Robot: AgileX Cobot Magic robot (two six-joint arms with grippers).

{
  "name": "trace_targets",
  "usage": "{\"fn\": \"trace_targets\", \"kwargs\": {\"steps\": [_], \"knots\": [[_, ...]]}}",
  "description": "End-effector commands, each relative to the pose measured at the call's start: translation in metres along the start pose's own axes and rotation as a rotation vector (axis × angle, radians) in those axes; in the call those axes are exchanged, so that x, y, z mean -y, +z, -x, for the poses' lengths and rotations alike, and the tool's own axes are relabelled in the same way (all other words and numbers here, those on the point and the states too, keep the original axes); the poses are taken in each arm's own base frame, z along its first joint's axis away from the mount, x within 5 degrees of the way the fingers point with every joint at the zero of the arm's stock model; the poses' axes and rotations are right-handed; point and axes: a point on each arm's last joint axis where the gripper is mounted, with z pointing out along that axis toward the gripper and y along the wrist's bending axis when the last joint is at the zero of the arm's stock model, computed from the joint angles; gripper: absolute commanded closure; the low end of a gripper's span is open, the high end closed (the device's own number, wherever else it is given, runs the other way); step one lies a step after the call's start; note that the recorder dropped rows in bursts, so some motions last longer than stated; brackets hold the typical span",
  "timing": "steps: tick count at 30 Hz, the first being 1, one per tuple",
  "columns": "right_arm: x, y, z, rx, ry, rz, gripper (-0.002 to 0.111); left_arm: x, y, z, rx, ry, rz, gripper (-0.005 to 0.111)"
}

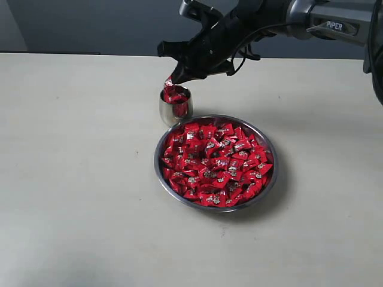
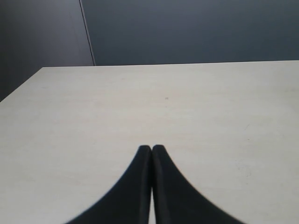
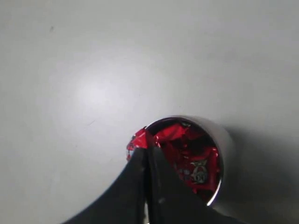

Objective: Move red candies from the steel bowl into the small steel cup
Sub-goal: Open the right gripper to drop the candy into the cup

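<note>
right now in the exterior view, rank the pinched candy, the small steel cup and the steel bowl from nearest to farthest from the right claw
1. red candy, pinched at the tip of the right claw
2. small steel cup, just under the claw
3. steel bowl, past the cup, nearer the camera and to the right

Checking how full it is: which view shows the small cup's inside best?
The right wrist view: it looks down into the cup, showing candies inside. The exterior view shows mostly its side; the left wrist view misses it.

Black right pincer [image 1: 170, 79], grey arm [image 1: 335, 21] marked PIPER
</note>
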Motion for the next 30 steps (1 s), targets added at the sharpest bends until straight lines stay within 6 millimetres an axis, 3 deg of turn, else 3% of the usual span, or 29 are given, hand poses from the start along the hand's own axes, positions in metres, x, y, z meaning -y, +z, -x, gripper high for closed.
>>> {"fn": "trace_targets", "kwargs": {"steps": [1, 30], "knots": [[0.0005, -0.0033, 0.0026, 0.012, -0.022, -0.011, 0.109, 0.0002, 0.0000, -0.0009, 0.003, 0.004, -0.004, 0.106], [0.0041, -0.0034, -0.0005, -0.023, -0.036, -0.050, 0.109, 0.0002, 0.0000, -0.0009, 0.003, 0.004, -0.004, 0.106]]}}
